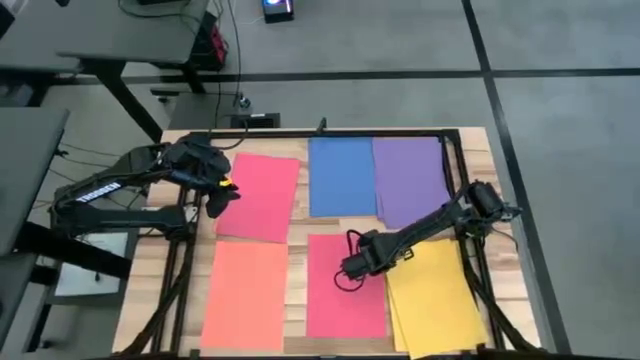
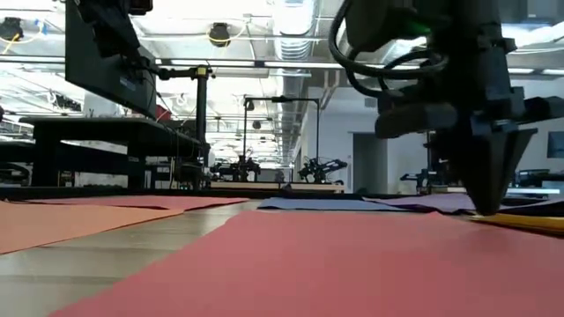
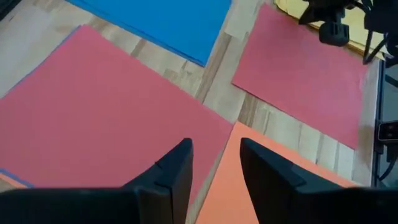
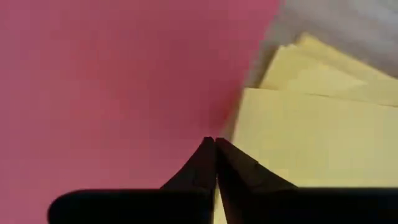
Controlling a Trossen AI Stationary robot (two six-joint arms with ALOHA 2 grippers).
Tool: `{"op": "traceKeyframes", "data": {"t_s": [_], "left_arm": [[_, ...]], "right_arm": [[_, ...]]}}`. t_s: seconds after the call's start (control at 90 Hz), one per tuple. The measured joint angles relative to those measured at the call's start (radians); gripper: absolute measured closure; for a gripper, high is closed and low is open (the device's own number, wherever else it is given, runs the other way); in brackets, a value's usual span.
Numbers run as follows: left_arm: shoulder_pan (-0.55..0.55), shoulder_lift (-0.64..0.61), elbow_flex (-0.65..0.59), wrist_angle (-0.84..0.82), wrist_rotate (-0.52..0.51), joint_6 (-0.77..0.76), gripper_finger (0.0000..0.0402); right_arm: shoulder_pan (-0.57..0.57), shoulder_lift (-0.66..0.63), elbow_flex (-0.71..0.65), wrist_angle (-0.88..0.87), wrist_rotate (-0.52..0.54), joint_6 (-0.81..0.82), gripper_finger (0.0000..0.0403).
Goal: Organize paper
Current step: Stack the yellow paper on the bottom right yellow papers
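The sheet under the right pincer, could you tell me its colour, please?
Pink-red sheet, beside the yellow sheets; the high view shows it best.

Yellow sheets (image 4: 323, 118) blur at their far corners — count unclear; frame edge crops them.

Sheets of paper: pink-red sheet (image 1: 258, 196), blue sheet (image 1: 341, 176), purple sheet (image 1: 410, 180), salmon-orange sheet (image 1: 245, 294), second pink-red sheet (image 1: 343, 290), yellow sheets (image 1: 436, 300). Tabletop (image 1: 297, 262): pale wood, black-framed. Arms: dark.
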State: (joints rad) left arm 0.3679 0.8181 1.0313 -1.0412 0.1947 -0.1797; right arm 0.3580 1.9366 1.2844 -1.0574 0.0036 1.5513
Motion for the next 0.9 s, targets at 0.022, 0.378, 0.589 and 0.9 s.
{"op": "traceKeyframes", "data": {"t_s": [0.022, 0.378, 0.589, 0.9], "left_arm": [[0.000, 0.000, 0.000, 0.000, 0.000, 0.000, 0.0283], [0.000, 0.000, 0.000, 0.004, 0.000, 0.001, 0.0283], [0.000, 0.000, 0.000, 0.004, 0.000, 0.007, 0.0283], [0.000, 0.000, 0.000, 0.004, 0.000, 0.011, 0.0283]], "right_arm": [[0.000, 0.000, 0.000, -0.010, 0.001, 0.000, 0.0403], [-0.025, 0.000, -0.001, -0.014, 0.052, -0.023, 0.0403], [-0.052, 0.000, 0.009, 0.004, 0.050, -0.023, 0.0403], [-0.018, -0.002, -0.030, 0.022, 0.044, 0.035, 0.0403]]}}
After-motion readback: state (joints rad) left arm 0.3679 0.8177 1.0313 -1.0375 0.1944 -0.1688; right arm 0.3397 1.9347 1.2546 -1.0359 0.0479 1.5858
